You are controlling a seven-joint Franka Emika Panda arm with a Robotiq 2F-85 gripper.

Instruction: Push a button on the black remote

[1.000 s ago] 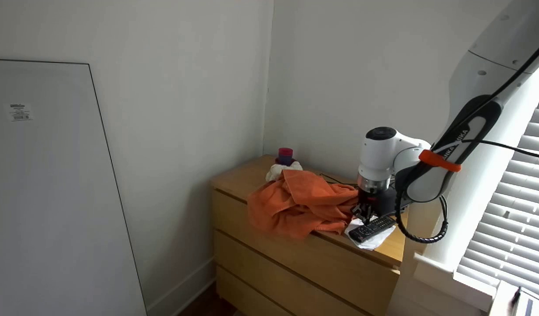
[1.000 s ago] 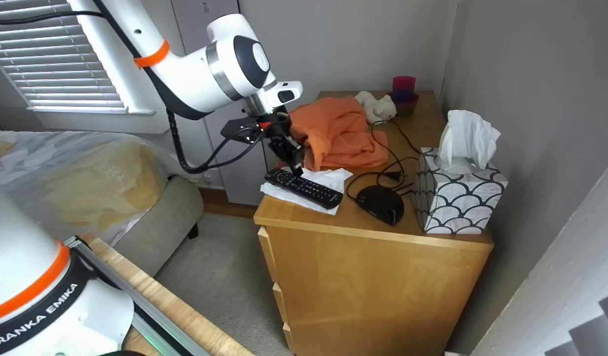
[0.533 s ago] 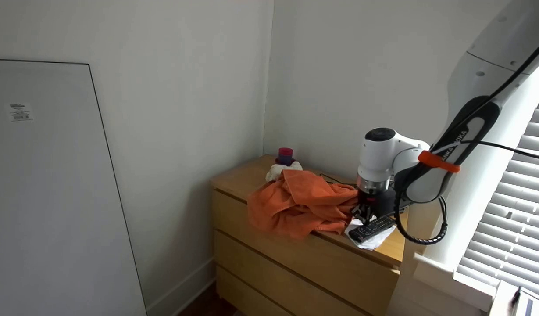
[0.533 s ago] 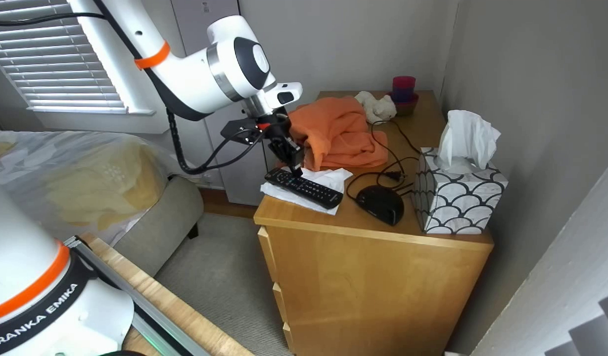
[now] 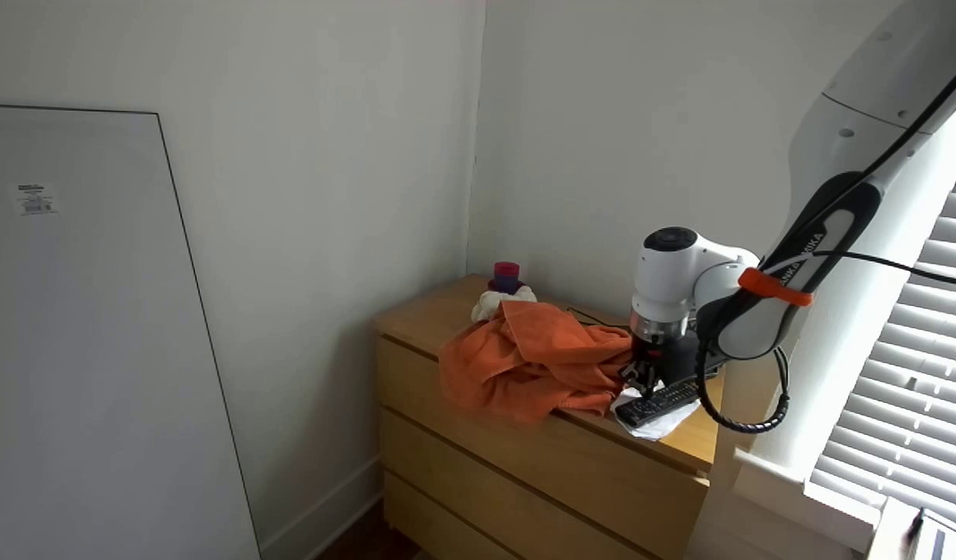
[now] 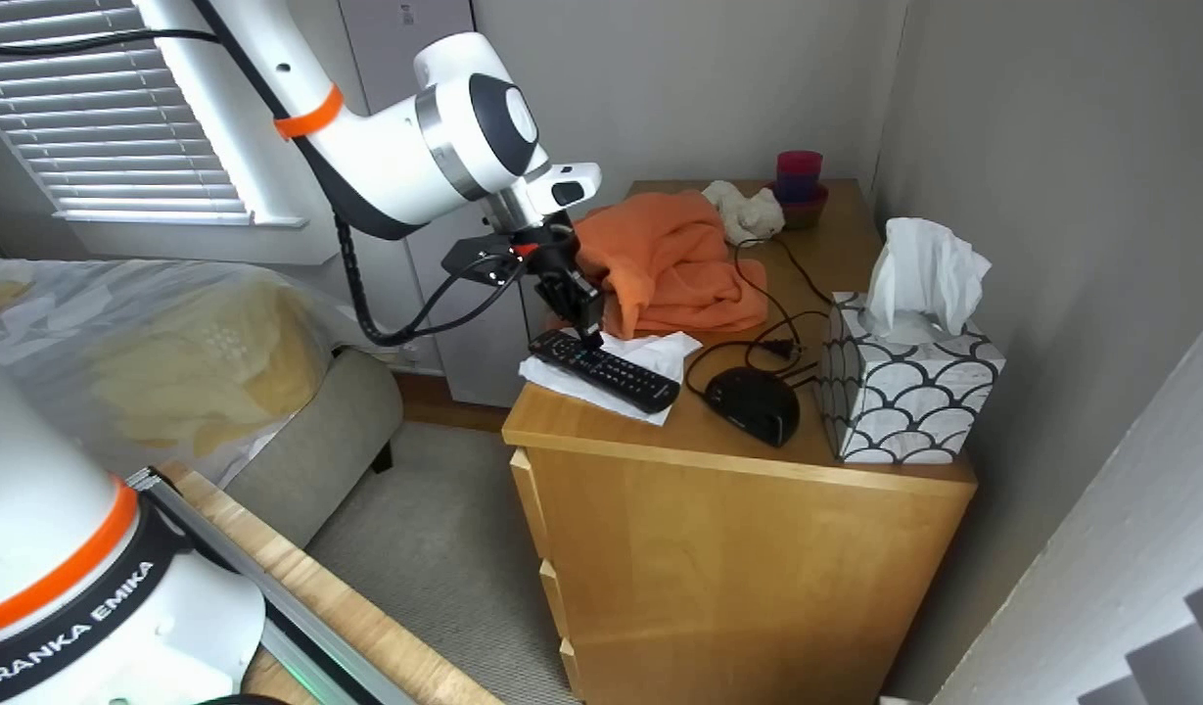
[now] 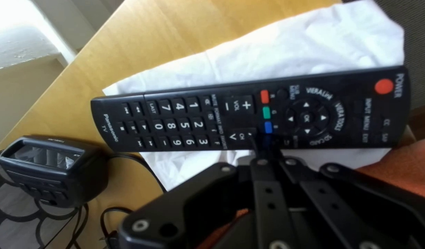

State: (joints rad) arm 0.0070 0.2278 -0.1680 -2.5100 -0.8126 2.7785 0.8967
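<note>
The black remote [image 7: 247, 117] lies face up on a white paper or cloth [image 7: 267, 52], buttons and coloured keys in plain view. It also shows in both exterior views [image 5: 664, 403] [image 6: 625, 380]. My gripper [image 7: 266, 143] is shut, its fingers together with nothing seen between them. In the wrist view its tips lie over the remote's edge, between the CH key and the return key, just below the blue key. In both exterior views the gripper [image 5: 646, 391] [image 6: 591, 341] points down with its tips at the remote's upper face, seemingly touching. The keys under the tips are hidden.
The remote is near the corner of a wooden dresser [image 6: 738, 548]. An orange cloth [image 6: 679, 264] lies close beside the gripper. A black clock [image 6: 753, 403], cables [image 6: 787, 318] and a tissue box [image 6: 904, 411] stand nearby. Cups [image 6: 800, 171] and a white cloth [image 6: 743, 211] are farther back.
The arm has come down very slightly and shifted a little. The remote and the white sheet under it have slid slightly along with the tips. The gripper has stayed shut.
</note>
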